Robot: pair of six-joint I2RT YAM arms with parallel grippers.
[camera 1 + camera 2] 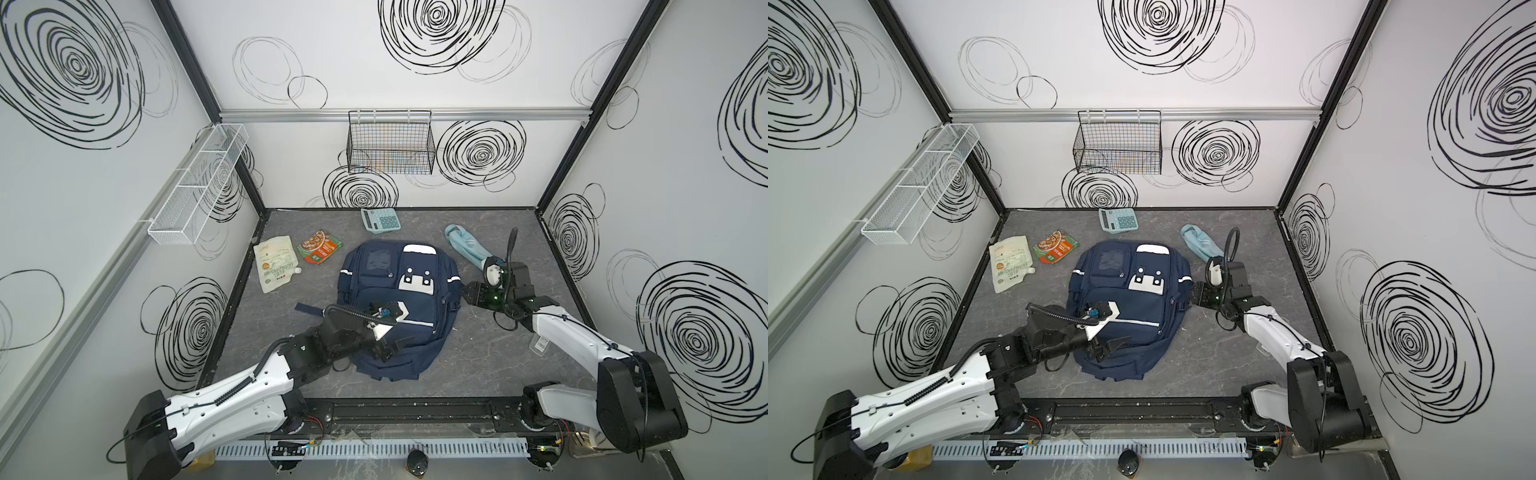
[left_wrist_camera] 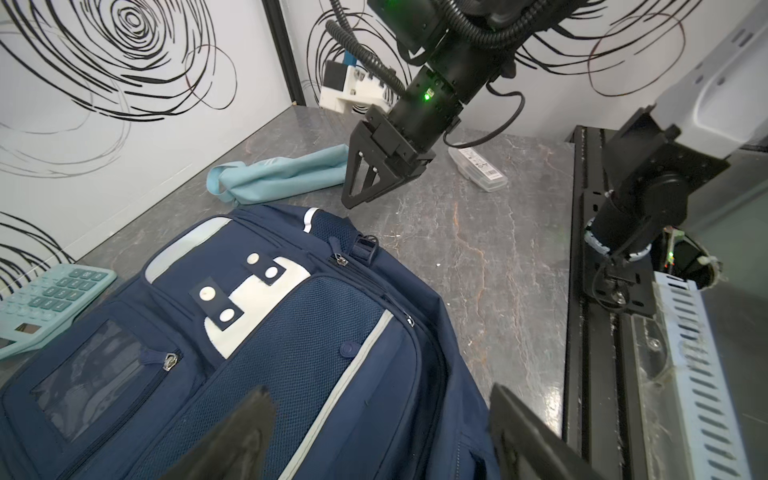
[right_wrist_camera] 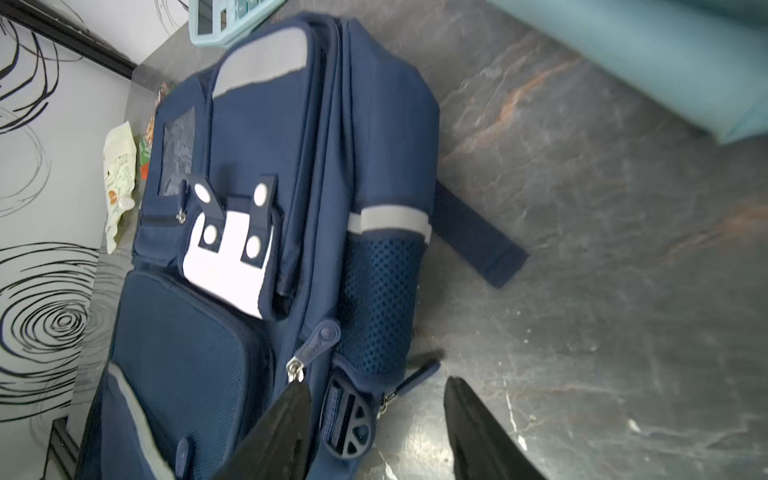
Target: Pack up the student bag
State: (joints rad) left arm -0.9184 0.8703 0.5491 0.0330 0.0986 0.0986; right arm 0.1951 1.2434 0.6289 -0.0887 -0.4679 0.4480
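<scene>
Two grippers, neither holding: left gripper (image 2: 378, 399) jaws wide, student bag (image 2: 291, 332) lying flat beneath them; right gripper (image 3: 376, 384) jaws parted, side buckle (image 3: 349, 428) between. Bag soft, limp, probably light; take by zip pull (image 3: 318, 338).

Calculator (image 1: 380, 219), white pouch (image 1: 276, 262), orange packet (image 1: 320, 247), blue umbrella (image 1: 465, 246)

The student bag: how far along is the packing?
Nothing looks packed: the student bag lies closed. The left end effector and right end effector are open and empty at the bag. The calculator, white pouch, orange packet, umbrella and clear case all wait outside.
</scene>
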